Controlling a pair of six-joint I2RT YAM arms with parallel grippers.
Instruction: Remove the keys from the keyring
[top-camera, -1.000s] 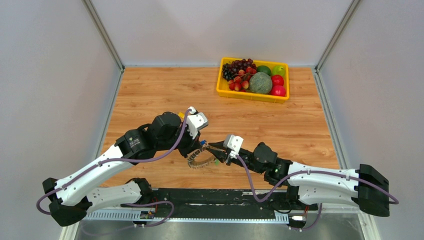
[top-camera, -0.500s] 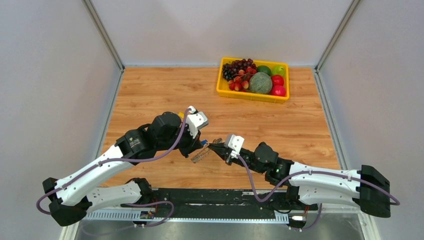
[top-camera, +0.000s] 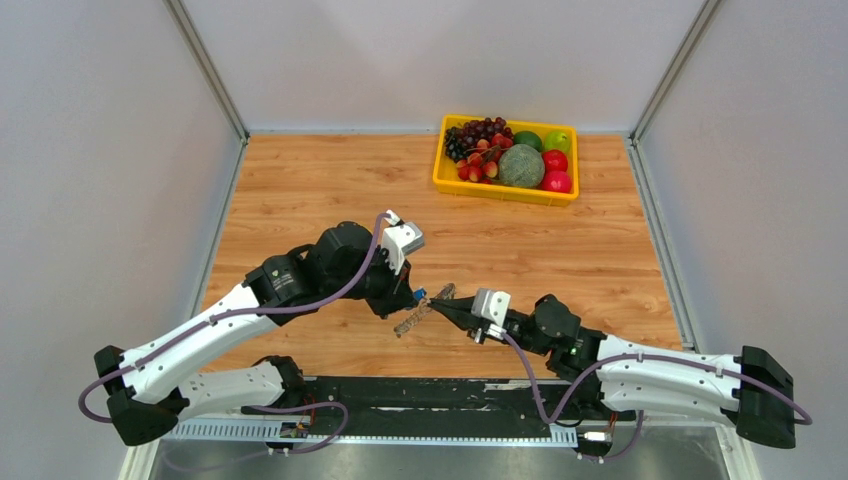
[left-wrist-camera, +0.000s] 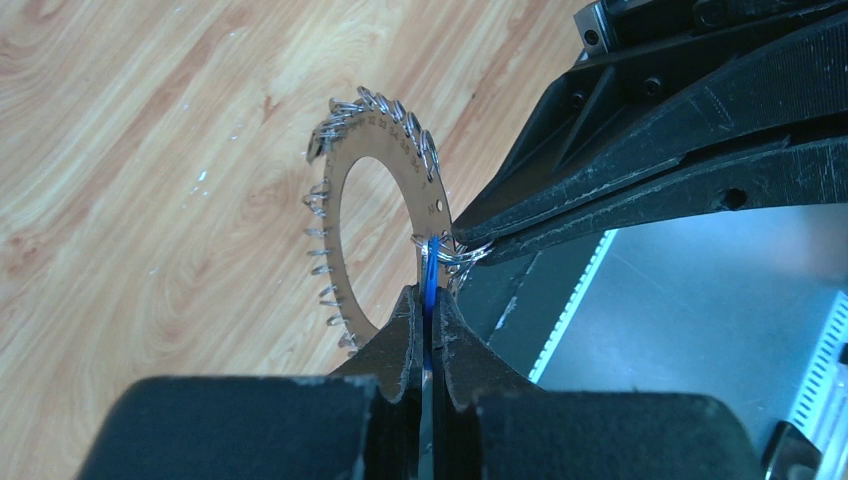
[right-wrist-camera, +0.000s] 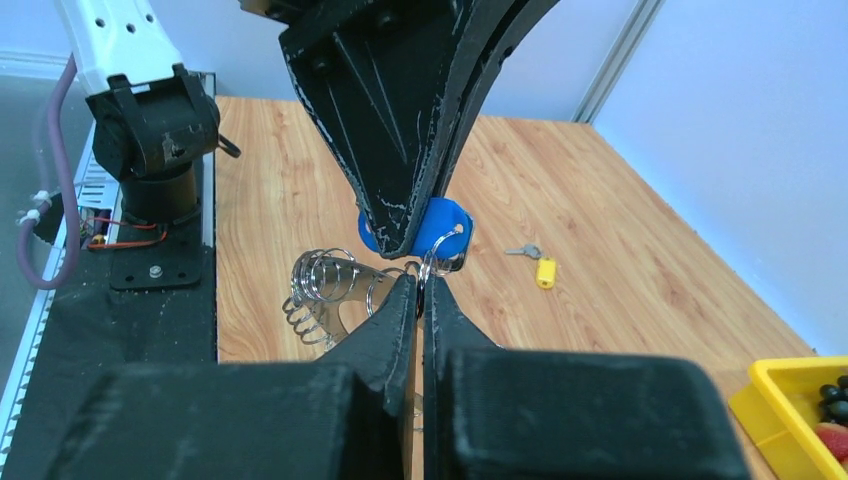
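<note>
- Gripping the blue key (left-wrist-camera: 431, 275) by its plastic head, the left gripper (left-wrist-camera: 430, 302) has its fingers pressed together on it (only a thin blue edge shows between them in the left wrist view, and the metal blade is hidden).
- The keyring (left-wrist-camera: 385, 130) hangs by that key between the two grippers, over the near middle of the table (top-camera: 300, 190). From above it shows edge-on as a thin strip, and I cannot tell whether its lower end touches the wood.
- The right gripper (left-wrist-camera: 462, 240) comes in from the opposite side, its fingers closed to a narrow point on a silver loop (left-wrist-camera: 472, 252) just beside the blue key (how much of the loop sits inside the pinch is hard to make out).
- More loops fringe the ring's outer rim. In the right wrist view they are blurred and partly behind the fingers.
- Whether other keys hang on the ring cannot be made out.
- A yellow key (right-wrist-camera: 545, 272) lies loose on the table, well apart from the ring (I cannot find it from above).
- A yellow tray (top-camera: 505, 194) of fruit (top-camera: 521, 165) stands at the far right. The right wrist view cuts off all but one corner.
</note>
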